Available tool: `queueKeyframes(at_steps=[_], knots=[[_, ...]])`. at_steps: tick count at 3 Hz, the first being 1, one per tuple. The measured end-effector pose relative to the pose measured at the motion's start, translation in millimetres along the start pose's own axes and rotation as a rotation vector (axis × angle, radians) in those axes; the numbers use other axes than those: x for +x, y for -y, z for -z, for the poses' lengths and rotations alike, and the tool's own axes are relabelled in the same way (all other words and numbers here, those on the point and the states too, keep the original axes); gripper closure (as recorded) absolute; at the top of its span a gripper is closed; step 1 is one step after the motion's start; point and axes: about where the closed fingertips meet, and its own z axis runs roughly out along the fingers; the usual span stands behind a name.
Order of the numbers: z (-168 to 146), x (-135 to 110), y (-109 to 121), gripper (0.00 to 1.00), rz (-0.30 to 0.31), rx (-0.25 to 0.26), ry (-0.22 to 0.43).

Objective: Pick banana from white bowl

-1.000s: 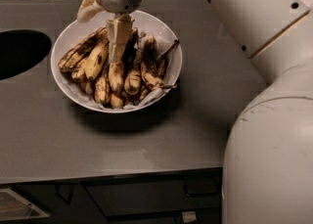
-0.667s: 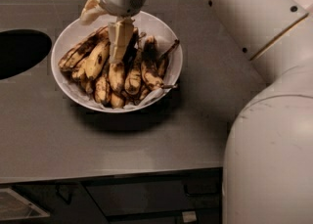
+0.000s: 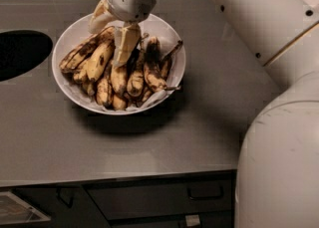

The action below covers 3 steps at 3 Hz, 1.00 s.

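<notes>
The white bowl (image 3: 67,38) stands on the grey counter and holds several overripe bananas on white paper lining. The banana (image 3: 82,53), long, curved, yellow with brown blotches, lies at the bowl's upper left, its upper end pointing toward the gripper. My gripper (image 3: 112,33) reaches down from above into the back of the bowl. Its pale fingers are spread: one finger (image 3: 99,19) is behind the banana's upper end, the other (image 3: 124,47) is in front of it, down among the bananas. The banana's end lies between them. The gripper looks open.
Darker and shorter bananas (image 3: 144,70) fill the bowl's middle and right. A dark round opening (image 3: 20,53) is cut in the counter at the left. My white arm (image 3: 279,122) fills the right side. The counter's front edge (image 3: 119,174) has drawers below.
The gripper has come slightly lower and to the right, deeper among the bananas. The bowl and bananas have not moved.
</notes>
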Motion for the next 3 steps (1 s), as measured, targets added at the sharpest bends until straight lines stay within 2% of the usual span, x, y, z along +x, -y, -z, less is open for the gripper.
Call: queueKeyframes(at_steps=[1,2,3], knots=[[0.0,0.0,0.0,0.38,0.0,0.0,0.0],[4.1,-4.6,4.0,0.42,0.005,-0.04,-0.003],[1.9,-8.7,13.6,0.41,0.015,-0.073,0.011]])
